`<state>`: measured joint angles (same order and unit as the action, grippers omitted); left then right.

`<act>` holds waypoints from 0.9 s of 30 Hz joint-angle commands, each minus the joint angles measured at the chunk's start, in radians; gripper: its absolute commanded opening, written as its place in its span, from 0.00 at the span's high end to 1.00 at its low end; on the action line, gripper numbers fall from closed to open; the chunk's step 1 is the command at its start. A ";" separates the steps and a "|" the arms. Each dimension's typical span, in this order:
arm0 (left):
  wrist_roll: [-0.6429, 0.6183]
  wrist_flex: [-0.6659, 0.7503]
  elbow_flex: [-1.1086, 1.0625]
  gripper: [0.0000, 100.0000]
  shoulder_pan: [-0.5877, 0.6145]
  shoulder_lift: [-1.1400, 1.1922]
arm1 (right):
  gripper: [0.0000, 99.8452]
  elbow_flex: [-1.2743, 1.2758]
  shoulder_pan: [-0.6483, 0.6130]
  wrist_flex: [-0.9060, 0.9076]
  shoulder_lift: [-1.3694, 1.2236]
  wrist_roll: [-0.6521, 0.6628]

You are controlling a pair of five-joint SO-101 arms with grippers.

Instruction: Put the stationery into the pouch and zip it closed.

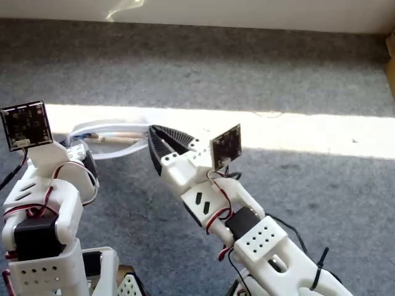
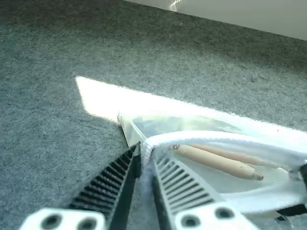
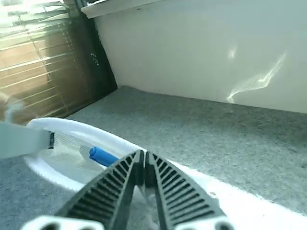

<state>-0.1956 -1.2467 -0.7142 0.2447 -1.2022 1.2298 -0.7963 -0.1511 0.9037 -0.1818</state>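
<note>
A clear pouch [image 1: 117,150] with a white rim is held above the grey carpet, in a strip of sunlight. Wooden pencils [image 2: 218,161] lie inside it, and a blue pen [image 3: 102,155] shows through the pouch [image 3: 72,148] wall. My left gripper [image 2: 145,155] is shut on the white rim of the pouch [image 2: 206,139] at one end. My right gripper [image 1: 152,131] is at the pouch's other end, and its fingers [image 3: 120,184] are pressed together at the rim. What the right gripper [image 3: 143,157] pinches is hidden behind its fingertips.
Grey carpet [image 1: 259,68] spreads on all sides, with a bright sunlit band [image 1: 308,132] across the middle. A pale wall [image 1: 247,12] runs along the far side. A brown edge [image 1: 391,61] shows at the far right. Slatted blinds [image 3: 43,62] stand beyond the pouch.
</note>
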 commanded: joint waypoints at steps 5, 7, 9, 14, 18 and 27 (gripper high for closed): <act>0.008 0.005 0.045 0.99 0.010 -0.012 | 1.00 -0.061 -0.031 0.002 0.004 0.078; 0.008 0.005 0.045 0.99 0.010 -0.012 | 0.99 -0.059 0.012 0.004 0.030 0.078; 0.009 0.005 0.045 0.99 0.010 -0.012 | 0.99 -0.054 0.036 0.007 0.084 0.081; 0.009 0.005 0.045 0.99 0.010 -0.012 | 0.99 -0.076 0.045 0.315 0.272 0.084; 0.009 0.006 0.045 0.99 0.010 -0.008 | 0.99 -0.177 0.047 0.527 0.367 0.084; 0.006 0.006 0.010 0.99 0.010 -0.015 | 0.99 -0.249 0.044 0.676 0.381 0.084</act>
<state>-0.1956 -1.2467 -0.7142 0.2432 -1.2022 1.0395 -0.7595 0.4918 1.2566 -0.1097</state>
